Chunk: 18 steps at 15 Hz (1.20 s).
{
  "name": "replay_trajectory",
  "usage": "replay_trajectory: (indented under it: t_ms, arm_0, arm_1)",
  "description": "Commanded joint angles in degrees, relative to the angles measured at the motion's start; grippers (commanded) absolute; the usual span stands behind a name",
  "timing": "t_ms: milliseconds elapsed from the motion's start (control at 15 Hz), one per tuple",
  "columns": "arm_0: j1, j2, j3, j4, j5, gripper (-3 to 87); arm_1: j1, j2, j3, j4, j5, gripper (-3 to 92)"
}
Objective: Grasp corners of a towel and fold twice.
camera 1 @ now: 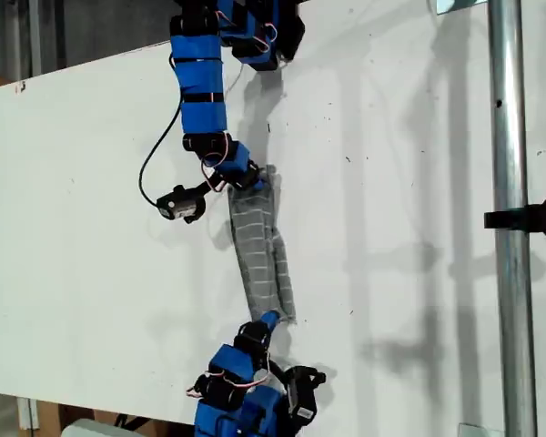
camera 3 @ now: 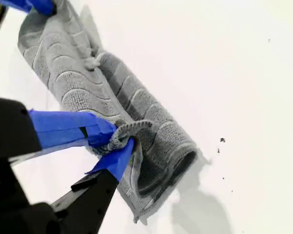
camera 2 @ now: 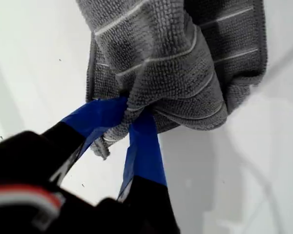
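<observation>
Now, towel place: towel (camera 1: 262, 250) lies mid-table on the white table (camera 1: 419, 228), drawn into a narrow strip, with an arm at each end.
Long axis: runs from the far edge to the near edge of the exterior view, the near end slanting a bit toward that view's right.
First gripper state: my first gripper (camera 2: 129, 114) is clamped on a bunched end of the towel, with a small corner tip (camera 2: 101, 147) poking out by the fingers.
Second gripper state: my second gripper (camera 3: 118, 141) is pinched on the rolled edge at the other end, with cloth between the jaws.
Towel from second gripper: the strip stretches straight away from it to the other blue gripper (camera 3: 31, 5) at the far end.
Which arm is which: I can't say for sure from the exterior view, so it stays unassigned.
Layers: the second wrist view shows doubled cloth, so by my read a lengthwise fold is still being laid down.
Key relation: both grippers sit on the long axis at opposite ends, neither nearer the middle.
Next move call: likely opening both grippers and pulling away, leaving the strip in place.
Risk: the bunched grip may drag the lower layer askew.
Clearance: metal pole (camera 1: 508, 182) is well apart, at the exterior view's right.
</observation>
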Motion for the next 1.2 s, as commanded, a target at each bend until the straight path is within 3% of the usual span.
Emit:
replay_trajectory:
  t_ms: [0,200,333,467,733,800,867,1000,1133]
  arm_0:
    - [-0.3,5.1,0.6,0.8,-1.3,-2.9]
    - [-1.9,5.1,11.9,-6.0,-2.0,0.4]
    - [-1.8,6.0,12.7,-3.3,-2.5,21.6]
    - [-2.0,11.9,11.3,2.2,-2.4,20.6]
    - [-2.1,38.1,13.5,10.5,0.5,19.1]
    - [-1.8,47.2,16.1,11.8,1.9,12.5]
    - [-1.9,56.0,19.2,13.0,2.2,11.7]
    - [-0.3,70.2,25.0,11.8,5.3,13.8]
    - [1.3,70.3,27.0,9.8,6.4,14.8]
  arm_1:
    - [1.6,6.5,1.1,0.6,0.3,-0.2]
    - [4.1,-0.9,1.9,0.6,1.8,-0.1]
    - [4.6,-5.4,-0.7,4.1,3.8,16.5]
    - [4.7,-3.6,-2.9,9.3,4.0,30.5]
    - [8.0,18.2,3.9,16.3,5.4,31.9]
    - [9.8,26.4,8.2,17.8,6.6,31.9]
    - [12.0,35.6,14.0,18.6,8.8,32.7]
    - [14.2,53.2,26.7,18.8,16.3,34.1]
    - [12.8,63.9,37.4,17.1,23.8,36.3]
